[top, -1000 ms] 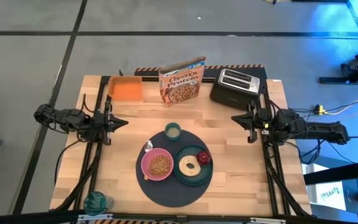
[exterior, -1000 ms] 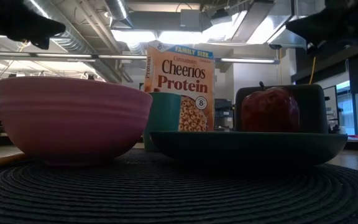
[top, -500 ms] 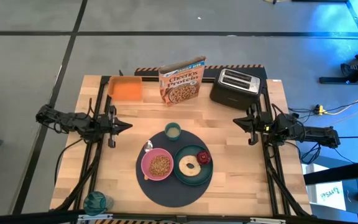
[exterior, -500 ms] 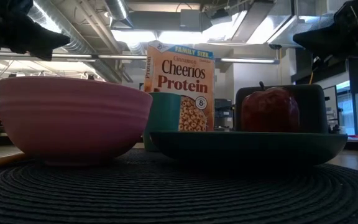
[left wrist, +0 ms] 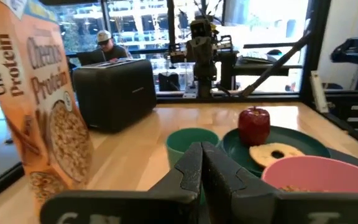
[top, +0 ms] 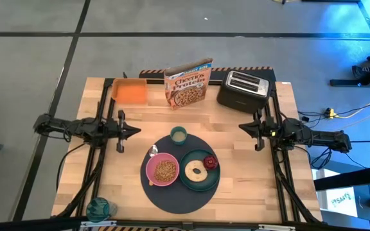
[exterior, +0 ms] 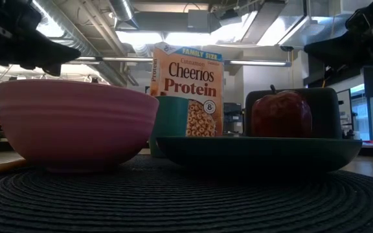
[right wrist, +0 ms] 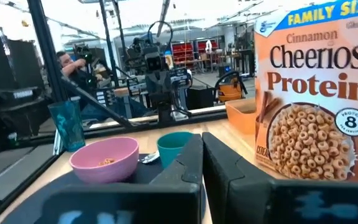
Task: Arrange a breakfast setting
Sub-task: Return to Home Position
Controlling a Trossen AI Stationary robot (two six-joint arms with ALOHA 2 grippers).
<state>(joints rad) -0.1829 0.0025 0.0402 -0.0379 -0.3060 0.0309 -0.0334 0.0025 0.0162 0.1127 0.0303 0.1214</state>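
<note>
A round dark grey mat lies near the table's near middle. On it stand a pink bowl holding cereal and a dark green plate. The plate carries a bagel-like ring and a small red apple-like piece. A pale-green cup stands at the mat's far edge, and a small spoon lies beside the bowl. My left gripper is shut and empty left of the mat, pointing toward the cup. My right gripper is shut and empty right of the mat.
A Cheerios box stands upright at the far middle, with a black toaster to its right and an orange tray to its left. A teal glass stands at the near left corner. People sit in the room beyond the table.
My left gripper has moved a little toward the table's right and near edges and come lower, staying shut. My right gripper has also come slightly lower and nearer. The setting on the mat has stayed still.
</note>
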